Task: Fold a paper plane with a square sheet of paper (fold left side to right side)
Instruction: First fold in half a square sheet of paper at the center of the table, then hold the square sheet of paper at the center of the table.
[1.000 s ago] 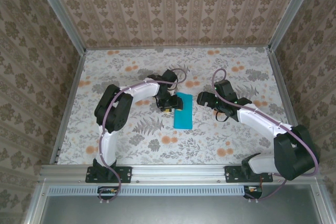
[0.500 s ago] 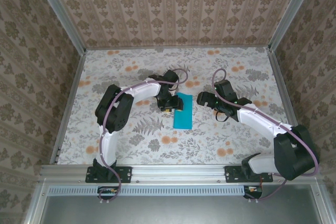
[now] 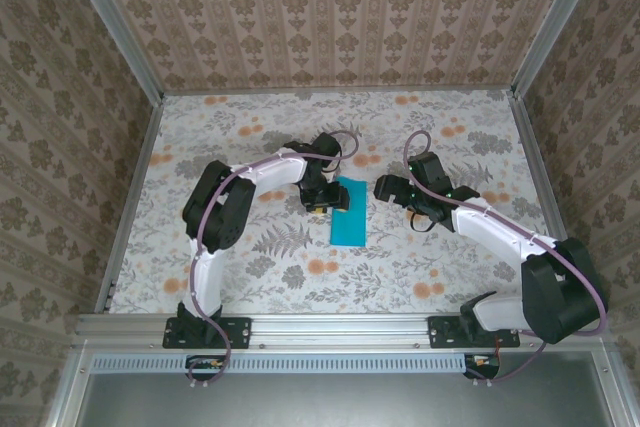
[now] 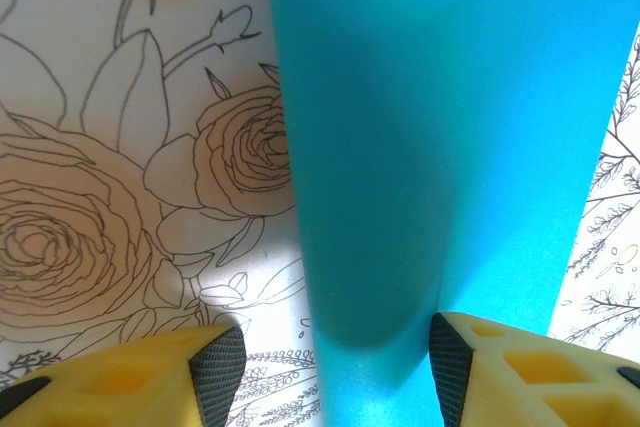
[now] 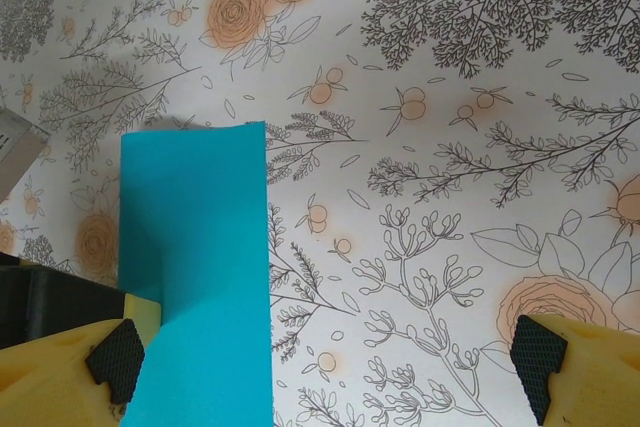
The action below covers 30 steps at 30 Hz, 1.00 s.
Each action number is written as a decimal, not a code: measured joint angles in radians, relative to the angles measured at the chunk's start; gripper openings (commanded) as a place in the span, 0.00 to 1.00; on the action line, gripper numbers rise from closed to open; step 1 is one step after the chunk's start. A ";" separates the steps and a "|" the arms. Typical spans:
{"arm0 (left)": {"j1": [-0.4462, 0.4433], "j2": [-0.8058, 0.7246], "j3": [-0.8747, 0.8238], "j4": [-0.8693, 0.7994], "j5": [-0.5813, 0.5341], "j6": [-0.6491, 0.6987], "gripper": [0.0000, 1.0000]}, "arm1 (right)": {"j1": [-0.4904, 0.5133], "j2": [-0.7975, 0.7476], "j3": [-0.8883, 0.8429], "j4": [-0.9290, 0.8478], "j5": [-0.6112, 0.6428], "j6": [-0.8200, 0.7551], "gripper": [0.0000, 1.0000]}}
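The square sheet of paper (image 3: 349, 211) lies on the table as a narrow turquoise-blue rectangle, folded in half lengthwise. My left gripper (image 3: 322, 198) is low over its upper left edge. In the left wrist view the paper (image 4: 440, 127) runs up between the fingers, whose jaws stand apart astride its left edge, and the left gripper (image 4: 335, 367) grips nothing. My right gripper (image 3: 398, 191) hangs wide open just to the right of the sheet. In the right wrist view the paper (image 5: 195, 277) sits at the left, by the left fingertip (image 5: 115, 357) of the right gripper (image 5: 327, 357).
The floral tablecloth (image 3: 450, 257) covers the whole table. Patterned walls and metal rails (image 3: 530, 157) close in its back and sides. Both arms reach in from the near edge and meet around the paper at the middle.
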State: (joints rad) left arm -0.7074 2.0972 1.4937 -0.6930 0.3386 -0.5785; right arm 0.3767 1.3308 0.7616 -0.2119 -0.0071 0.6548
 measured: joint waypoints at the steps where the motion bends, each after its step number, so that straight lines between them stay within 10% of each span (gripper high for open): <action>1: 0.000 0.000 0.001 -0.001 0.000 0.000 0.58 | 0.000 0.000 0.000 0.000 0.000 0.000 0.98; 16: 0.000 0.003 0.006 -0.007 -0.002 0.000 0.58 | 0.000 0.016 0.000 0.006 -0.023 0.000 0.97; 30: -0.004 0.003 0.006 -0.007 -0.010 0.000 0.58 | 0.022 0.237 0.027 0.108 -0.260 0.029 0.42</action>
State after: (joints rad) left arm -0.7116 2.0998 1.4994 -0.7002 0.3283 -0.5785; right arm 0.3985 1.5673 0.7887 -0.1043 -0.2668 0.6842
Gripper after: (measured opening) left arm 0.577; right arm 0.473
